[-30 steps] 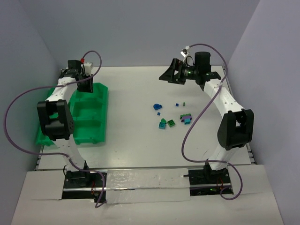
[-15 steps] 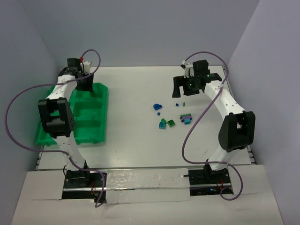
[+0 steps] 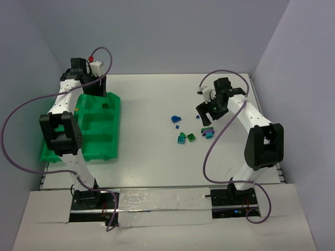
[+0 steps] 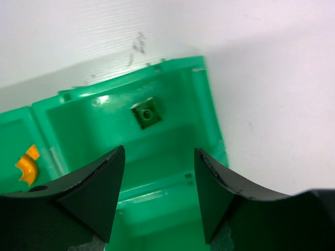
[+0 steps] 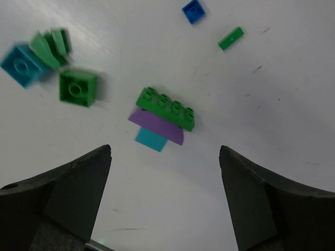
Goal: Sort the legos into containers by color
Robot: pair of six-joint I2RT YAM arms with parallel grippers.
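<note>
Middle: bare table [image 3: 146, 110] between the tray [image 3: 117, 123] at left and the bricks [image 3: 191, 135] at right; lots of room.
Tray: walls stand up between the bins; the way in is from above.
Left gripper [image 4: 159, 151]: jaws apart over the corner bin; one green brick [image 4: 146, 114] lies on its floor, with room all round it.
Right gripper [image 5: 165, 149]: jaws wide, nothing between them.
Centre, right wrist view: a pile [image 5: 162, 119] of three touching pieces, bare table on both sides.
Upper left there: teal brick [image 5: 21, 65] and square green brick [image 5: 77, 88] sit close; tight.
Upper right there: blue brick [image 5: 193, 10] and thin plate [image 5: 231, 38] lie apart.
</note>
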